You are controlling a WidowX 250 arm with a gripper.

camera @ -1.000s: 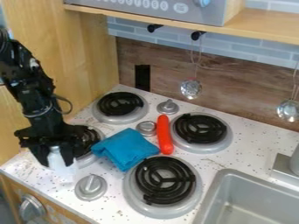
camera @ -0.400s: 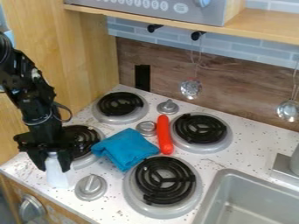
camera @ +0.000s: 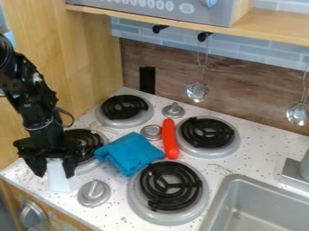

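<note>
1. Where the white speckled desk meets its left edge, black jaws straddle a white, narrow, blocky object; clenched or released, can't tell.
2. Ribbed silver knob: just beside object.
3. Folded blue cloth: beside red sausage-shaped piece.

Lighting across the stove scene is bright and mostly soft. The pale counter reflects much light, and the white object stands out only weakly against it. Small, strong highlights mark the 2 hanging ladles, whose metal bowls show mottled glare. The 4 black burner coils carry faint glints between dark gaps. Gentle shading models the folds of the blue cloth. The black arm reads as a dark mass with scattered bright spots. The light source is out of view.
</note>
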